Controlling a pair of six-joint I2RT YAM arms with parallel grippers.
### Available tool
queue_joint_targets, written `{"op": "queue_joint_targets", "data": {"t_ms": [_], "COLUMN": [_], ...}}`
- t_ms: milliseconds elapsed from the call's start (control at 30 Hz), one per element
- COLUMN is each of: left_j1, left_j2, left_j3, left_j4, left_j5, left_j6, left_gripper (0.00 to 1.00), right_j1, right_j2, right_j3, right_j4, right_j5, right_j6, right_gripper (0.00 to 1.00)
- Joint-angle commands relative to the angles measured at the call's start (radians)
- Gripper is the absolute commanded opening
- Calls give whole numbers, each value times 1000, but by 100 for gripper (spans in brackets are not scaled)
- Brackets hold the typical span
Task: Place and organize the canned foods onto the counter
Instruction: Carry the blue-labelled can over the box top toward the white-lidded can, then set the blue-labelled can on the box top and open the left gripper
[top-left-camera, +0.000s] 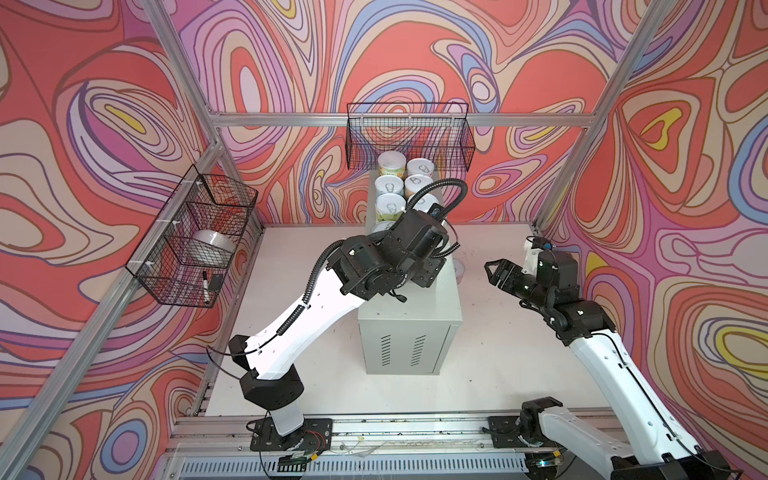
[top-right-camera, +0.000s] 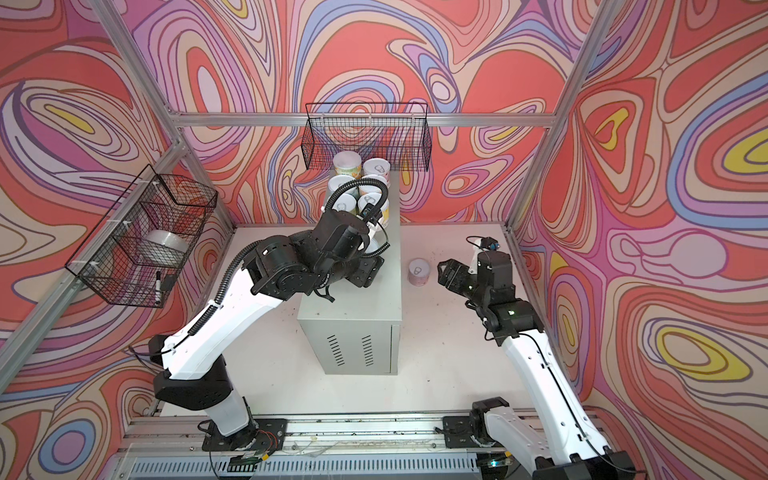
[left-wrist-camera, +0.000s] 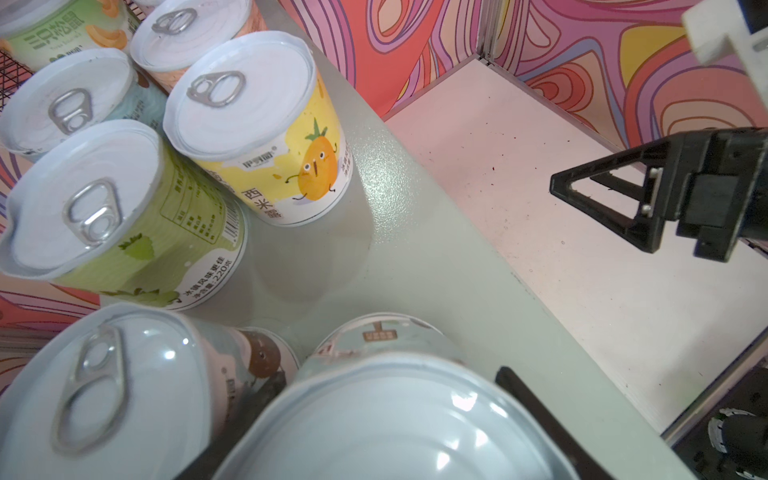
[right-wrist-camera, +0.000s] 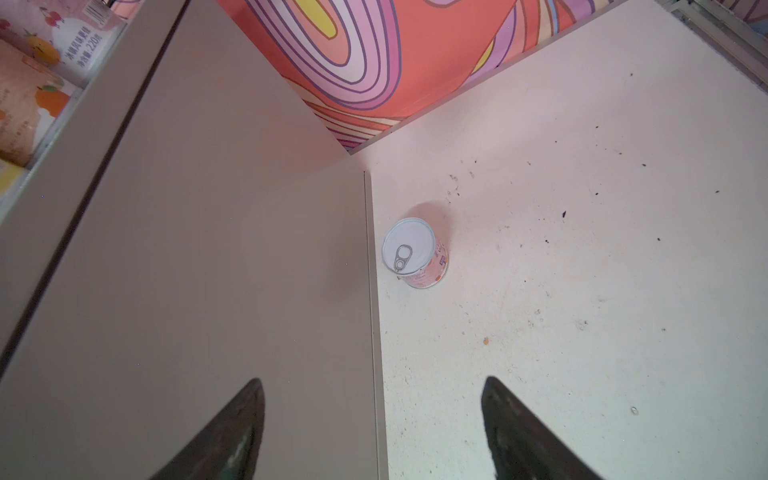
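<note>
The counter is a tall light-grey cabinet in the middle of both top views. Several canned foods stand in two rows at its far end; the left wrist view shows a yellow one and a green one. My left gripper is over the counter, shut on a pale can beside another pale can. A pink can stands on the table right of the counter. My right gripper hangs open and empty near it.
A black wire basket hangs on the back wall above the cans. Another wire basket on the left wall holds a white tape roll and a marker. The white table surrounds the counter.
</note>
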Motion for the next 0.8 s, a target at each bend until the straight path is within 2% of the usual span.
{"op": "queue_joint_targets", "data": {"t_ms": [0,167,300,367,533,767], "left_j1": [9,9,10,9,21,24], "left_j2": [12,27,22,25,41,41], "left_j3": [-7,25,39,60,132,262], "left_j4": [8,5,35,40,45,81], "left_j5": [35,34,41,46,44,136], "left_j6": [-8,-7,2,11,43,75], "left_gripper": [47,75,87,98,100,100], "right_j1": [2,2,1,1,2,2], "right_j2": [-1,12,29,40,48,54], "right_j3": [21,48,70,84,116,246], "right_j4": [-2,-6,-5,-11,-21,-73], "right_j5": [-20,-45,-70,-82,-92,-153], "right_j6": [3,0,-11,-20,-28,-68], "right_gripper": [85,88,89,89,89,84]}}
